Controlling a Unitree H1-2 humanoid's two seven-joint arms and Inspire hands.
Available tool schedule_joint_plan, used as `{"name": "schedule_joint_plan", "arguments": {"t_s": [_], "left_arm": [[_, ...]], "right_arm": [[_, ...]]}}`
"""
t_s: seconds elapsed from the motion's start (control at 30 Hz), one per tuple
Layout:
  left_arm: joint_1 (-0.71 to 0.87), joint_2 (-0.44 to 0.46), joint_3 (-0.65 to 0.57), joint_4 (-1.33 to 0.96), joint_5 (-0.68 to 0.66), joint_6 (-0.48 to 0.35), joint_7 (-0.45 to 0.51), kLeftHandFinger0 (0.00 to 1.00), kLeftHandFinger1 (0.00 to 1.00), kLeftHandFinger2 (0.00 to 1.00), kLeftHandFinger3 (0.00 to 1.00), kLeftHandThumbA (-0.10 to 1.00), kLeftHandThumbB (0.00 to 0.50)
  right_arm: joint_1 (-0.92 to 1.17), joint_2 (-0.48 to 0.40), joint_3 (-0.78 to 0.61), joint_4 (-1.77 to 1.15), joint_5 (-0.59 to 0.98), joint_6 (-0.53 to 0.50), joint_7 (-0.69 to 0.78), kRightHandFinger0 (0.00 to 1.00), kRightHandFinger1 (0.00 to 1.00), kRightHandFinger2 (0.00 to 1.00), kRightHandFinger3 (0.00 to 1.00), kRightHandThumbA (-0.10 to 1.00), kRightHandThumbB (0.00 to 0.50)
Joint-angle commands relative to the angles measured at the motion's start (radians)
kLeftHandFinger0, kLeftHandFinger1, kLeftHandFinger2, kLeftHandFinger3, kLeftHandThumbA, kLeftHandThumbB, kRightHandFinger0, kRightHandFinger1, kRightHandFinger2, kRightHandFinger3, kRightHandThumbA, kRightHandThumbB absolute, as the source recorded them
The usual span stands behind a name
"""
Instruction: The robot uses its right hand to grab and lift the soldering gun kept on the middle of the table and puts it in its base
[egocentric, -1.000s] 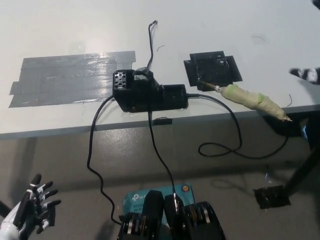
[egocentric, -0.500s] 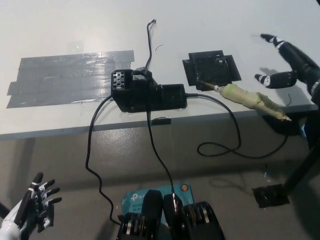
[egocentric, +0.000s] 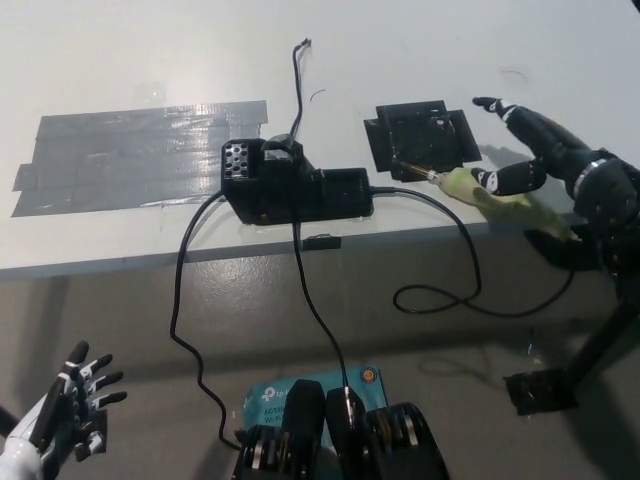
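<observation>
Lying under my right hand, the soldering gun rests near the table's front edge, its pale green wrapped handle running out from beneath my palm and its thin metal tip pointing away from my hand toward a black taped patch. My fingers are spread apart above the handle, one stretched out toward the far side of the patch and another curled low over the handle; I cannot tell whether it touches. Nothing is held. A black cable drops from the gun's rear end over the table edge and loops below. Farther from my hand, past the patch, sits the black base on the white table, with a wide strip of grey tape beyond it. My left hand hangs low off the table, well apart from everything, fingers spread and empty.
</observation>
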Motion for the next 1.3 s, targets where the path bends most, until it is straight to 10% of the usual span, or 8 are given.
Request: {"name": "schedule_joint_plan", "arguments": {"t_s": [0.0,0.97,1.27], "left_arm": [[-0.015,0.041,-0.008,-0.036,0.006,0.009,-0.024,0.80,0.95,1.00,1.00,1.00,0.114],[-0.023,0.034,-0.026,-0.027,-0.011,-0.008,-0.051,0.87,0.97,1.00,1.00,1.00,0.255],[-0.018,0.021,-0.021,-0.036,-0.026,-0.008,-0.055,0.83,0.94,1.00,1.00,1.00,0.229]], "right_arm": [[-0.031,-0.011,0.005,-0.013,-0.042,0.019,0.015,1.00,1.00,1.00,1.00,0.55,0.273],[-0.074,0.090,-0.022,0.101,-0.158,0.077,0.094,1.00,1.00,1.00,1.00,0.47,0.223],[-0.075,0.065,-0.007,0.173,-0.243,0.077,0.097,1.00,1.00,1.00,1.00,0.48,0.232]]}}
